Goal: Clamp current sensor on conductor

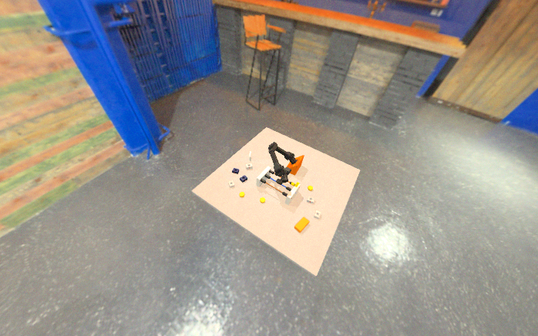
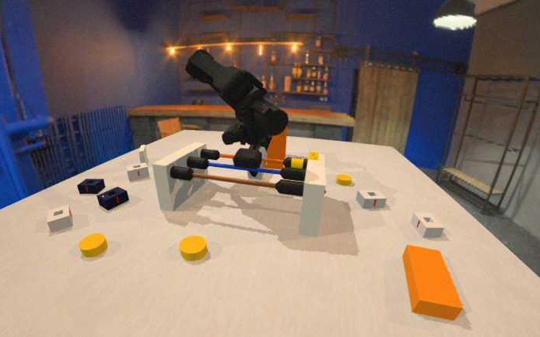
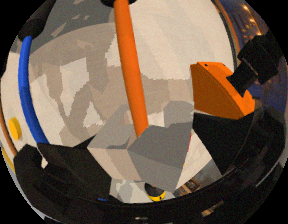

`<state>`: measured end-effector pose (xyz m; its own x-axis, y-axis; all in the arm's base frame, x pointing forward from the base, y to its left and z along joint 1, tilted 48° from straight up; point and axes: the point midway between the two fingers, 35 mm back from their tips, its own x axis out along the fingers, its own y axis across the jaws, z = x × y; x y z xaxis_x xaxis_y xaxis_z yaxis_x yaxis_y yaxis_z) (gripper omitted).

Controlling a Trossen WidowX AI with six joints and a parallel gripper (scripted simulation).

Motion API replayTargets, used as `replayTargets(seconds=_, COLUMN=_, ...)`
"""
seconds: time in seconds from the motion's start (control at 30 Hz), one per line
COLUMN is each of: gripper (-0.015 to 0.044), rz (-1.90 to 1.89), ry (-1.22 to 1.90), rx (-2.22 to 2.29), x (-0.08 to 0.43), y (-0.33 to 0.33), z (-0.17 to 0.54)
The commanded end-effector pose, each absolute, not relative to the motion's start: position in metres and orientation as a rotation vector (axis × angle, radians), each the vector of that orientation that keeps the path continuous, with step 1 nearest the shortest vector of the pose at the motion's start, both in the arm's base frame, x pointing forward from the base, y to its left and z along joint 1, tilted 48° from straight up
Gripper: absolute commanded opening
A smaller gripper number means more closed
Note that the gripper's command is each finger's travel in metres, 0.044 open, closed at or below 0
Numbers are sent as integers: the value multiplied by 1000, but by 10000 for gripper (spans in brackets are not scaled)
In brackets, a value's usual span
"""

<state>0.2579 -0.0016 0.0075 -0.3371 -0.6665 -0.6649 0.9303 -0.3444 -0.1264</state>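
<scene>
Where my gripper (image 1: 283,181) (image 2: 254,166) (image 3: 155,121) hangs: over the frame, its fingers spread nearly to their full width and bearing on the sensor from both sides
Current sensor (image 3: 160,155): between my fingers, halves apart in a V, with the orange conductor (image 2: 230,156) (image 3: 129,65) running down from 12 o'clock into its gap in the wrist view
Red mark: a sliver at the sensor's 3 o'clock side; I cannot tell which way it points
Blue conductor (image 1: 273,179) (image 2: 230,167) (image 3: 25,85): at 10 o'clock in the wrist view, apart from the sensor
Yellow band (image 2: 297,163): on the orange conductor's black end, at my gripper's 3 o'clock in the exterior view
Orange block (image 1: 301,224) (image 2: 429,276): on the table, toward 4 o'clock in the exterior view
</scene>
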Motion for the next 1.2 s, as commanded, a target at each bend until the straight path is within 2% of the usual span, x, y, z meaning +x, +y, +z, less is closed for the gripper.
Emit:
replayTargets(seconds=0.0, gripper=360, rz=-1877, ry=620, rx=613, x=255, y=0, z=9)
replayTargets(seconds=0.37, gripper=287, rz=-1877, ry=620, rx=613, x=255, y=0, z=9)
replayTargets(seconds=0.73, gripper=0, rz=-1877, ry=620, rx=613, x=255, y=0, z=9)
replayTargets(seconds=1.17, gripper=0, rz=-1877, ry=620, rx=613, x=255, y=0, z=9)
